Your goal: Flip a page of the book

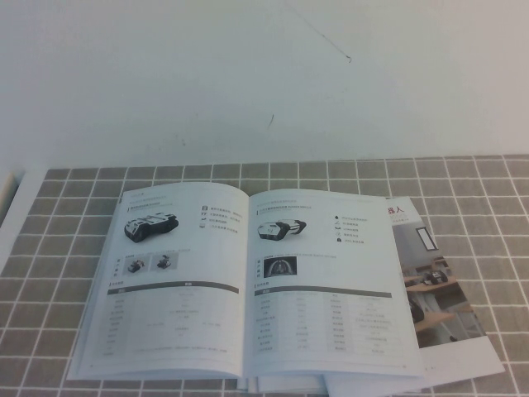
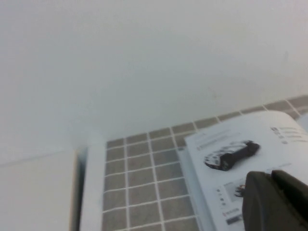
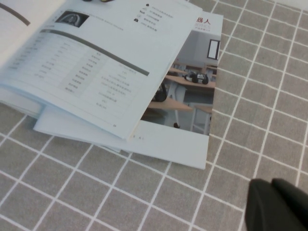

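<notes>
Catalogue (image 1: 248,281) lying open flat on the grey tiled mat (image 1: 463,178), red heading on leaflet (image 1: 438,277) too small to read, right gripper (image 3: 276,207) clenched beside leaflet, left gripper (image 2: 274,202) over rover page (image 2: 240,159), shut on nothing.

colour-photo leaflet (image 1: 434,285) poking out on right, grey tiled table (image 1: 66,223), plain white wall (image 1: 248,74) behind
</notes>
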Tool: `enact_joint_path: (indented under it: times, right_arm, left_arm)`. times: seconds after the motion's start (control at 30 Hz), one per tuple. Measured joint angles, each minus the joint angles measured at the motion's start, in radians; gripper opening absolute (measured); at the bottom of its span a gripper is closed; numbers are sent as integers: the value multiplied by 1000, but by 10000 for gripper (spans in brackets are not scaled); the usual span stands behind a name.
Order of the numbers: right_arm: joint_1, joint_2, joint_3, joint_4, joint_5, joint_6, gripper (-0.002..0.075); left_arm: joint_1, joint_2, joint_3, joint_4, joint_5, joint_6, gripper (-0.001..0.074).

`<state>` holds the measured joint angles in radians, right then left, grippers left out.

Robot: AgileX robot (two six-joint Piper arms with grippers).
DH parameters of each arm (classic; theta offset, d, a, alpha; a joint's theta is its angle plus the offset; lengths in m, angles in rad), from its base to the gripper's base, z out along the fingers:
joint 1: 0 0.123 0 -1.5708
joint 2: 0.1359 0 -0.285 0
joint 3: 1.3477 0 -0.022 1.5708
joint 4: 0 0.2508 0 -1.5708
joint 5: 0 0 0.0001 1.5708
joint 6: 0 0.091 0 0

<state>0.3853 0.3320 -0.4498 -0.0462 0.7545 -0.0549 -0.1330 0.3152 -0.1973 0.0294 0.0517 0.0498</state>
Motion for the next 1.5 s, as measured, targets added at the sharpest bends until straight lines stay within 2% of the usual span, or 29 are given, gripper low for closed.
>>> enact_joint_path:
  times: [0.13, 0.23, 0.37, 0.4, 0.47, 0.97, 1.23, 1.5]
  right_arm:
    - [0, 0, 0, 3, 0, 0, -2]
    - [0, 0, 0, 3, 0, 0, -2]
    - [0, 0, 0, 3, 0, 0, -2]
    - [0, 0, 0, 3, 0, 0, -2]
    - [0, 0, 0, 7, 2, 0, -2]
    - [0, 0, 0, 14, 2, 2, -2]
    - [0, 0, 0, 15, 2, 2, -2]
    - [0, 0, 0, 15, 2, 2, -2]
  left_arm:
    - [110, -106, 107, 0, -73, -5, -4]
    - [140, -178, 197, 2, -68, -10, -4]
    - [149, -277, 219, 0, 148, -84, -4]
    - [149, -303, 219, -3, 228, -125, -4]
    - [149, -322, 217, -3, 256, -152, -4]
    - [138, -324, 217, -1, 260, -134, -4]
    - [79, -324, 217, -1, 264, -117, -4]
    - [71, -324, 216, -1, 266, -143, -4]
